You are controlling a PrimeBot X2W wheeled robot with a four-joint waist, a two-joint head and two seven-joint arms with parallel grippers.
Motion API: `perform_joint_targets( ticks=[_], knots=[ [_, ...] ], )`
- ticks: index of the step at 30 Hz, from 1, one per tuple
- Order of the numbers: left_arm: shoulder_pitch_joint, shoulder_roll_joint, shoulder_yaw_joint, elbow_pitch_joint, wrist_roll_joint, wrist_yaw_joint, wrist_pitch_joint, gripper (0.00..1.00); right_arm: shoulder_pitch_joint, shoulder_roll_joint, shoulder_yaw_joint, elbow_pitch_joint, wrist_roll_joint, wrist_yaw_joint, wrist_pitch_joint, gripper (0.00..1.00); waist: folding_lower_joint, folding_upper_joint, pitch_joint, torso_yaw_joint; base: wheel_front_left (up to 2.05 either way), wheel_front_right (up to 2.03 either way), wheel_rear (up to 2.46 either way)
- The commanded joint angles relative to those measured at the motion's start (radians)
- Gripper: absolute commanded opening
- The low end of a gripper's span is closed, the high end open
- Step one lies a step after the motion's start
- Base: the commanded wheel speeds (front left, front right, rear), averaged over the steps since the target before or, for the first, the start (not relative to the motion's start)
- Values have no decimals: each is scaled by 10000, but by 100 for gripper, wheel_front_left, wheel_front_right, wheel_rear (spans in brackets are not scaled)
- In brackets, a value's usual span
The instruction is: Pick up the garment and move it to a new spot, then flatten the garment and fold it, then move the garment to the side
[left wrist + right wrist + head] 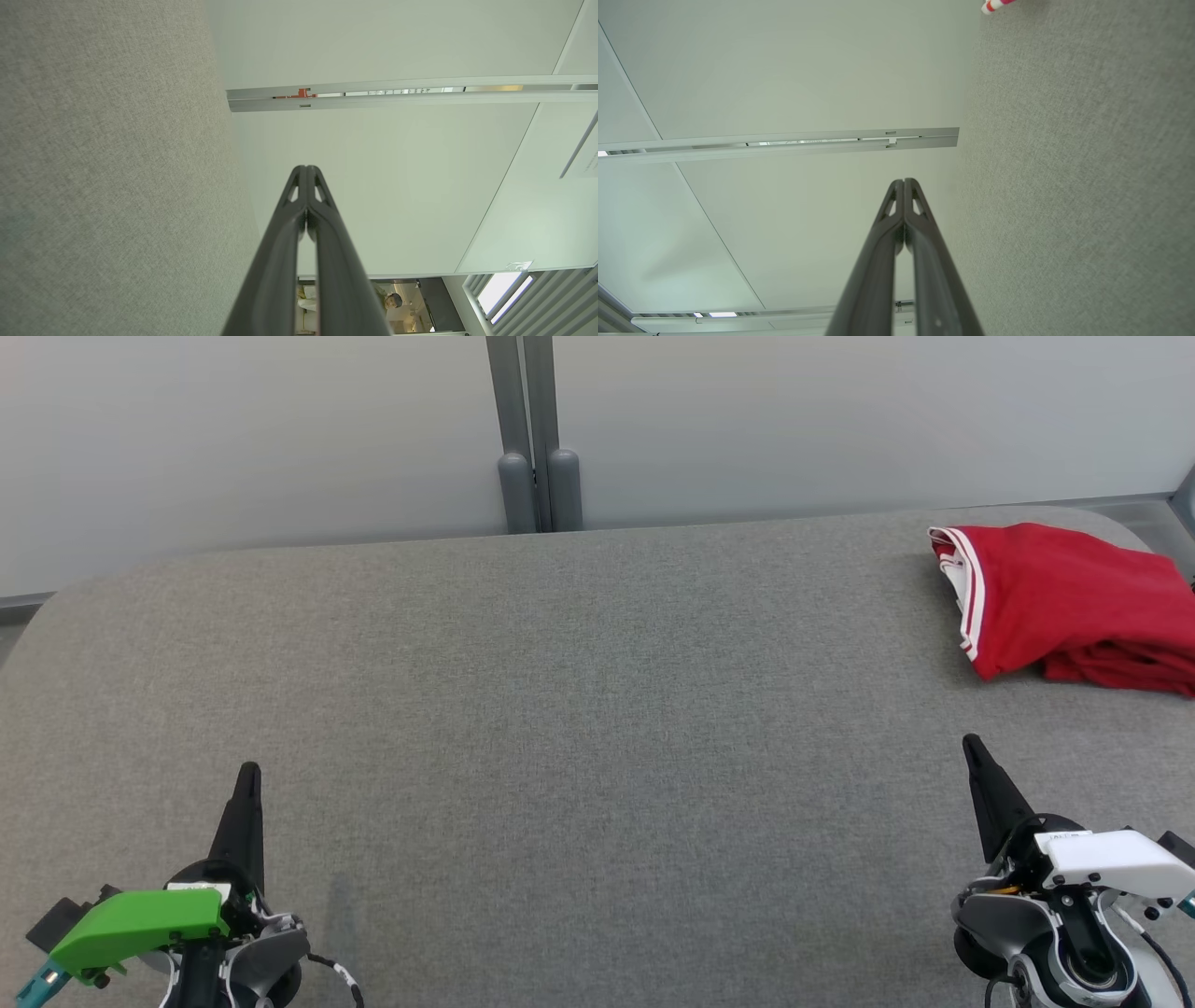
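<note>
The wide grey fabric-covered tabletop [579, 728] gives open passage across the middle and left of the frame, blocked only by the rumpled red garment with white striped trim [1074, 597] at the upper right edge, while the pale wall panel [280, 448] and two grey upright posts [540, 485] close off the top.

Left gripper [248, 773]: two long dark fingers pressed together tip to tip, empty, on a green-capped wrist [140, 919], pointing toward the far edge from the near left corner of the grey fabric surface [597, 709].
Right gripper [971, 743]: matching dark fingers, likewise closed and empty, on a white-capped wrist [1116, 859], at the near right corner.
</note>
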Motion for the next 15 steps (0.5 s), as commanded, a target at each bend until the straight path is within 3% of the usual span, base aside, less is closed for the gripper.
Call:
perform_joint_targets(
  ticks=[1,15],
  knots=[
    [-142,68,34,-26,-9,-58,41,0,-63,-10,11,27,64,4,37,0,0,0,0,0,0,0,0],
    [-141,68,32,-26,-9,-58,40,0,-62,-8,11,24,65,4,36,0,0,0,0,0,0,0,0]
  ],
)
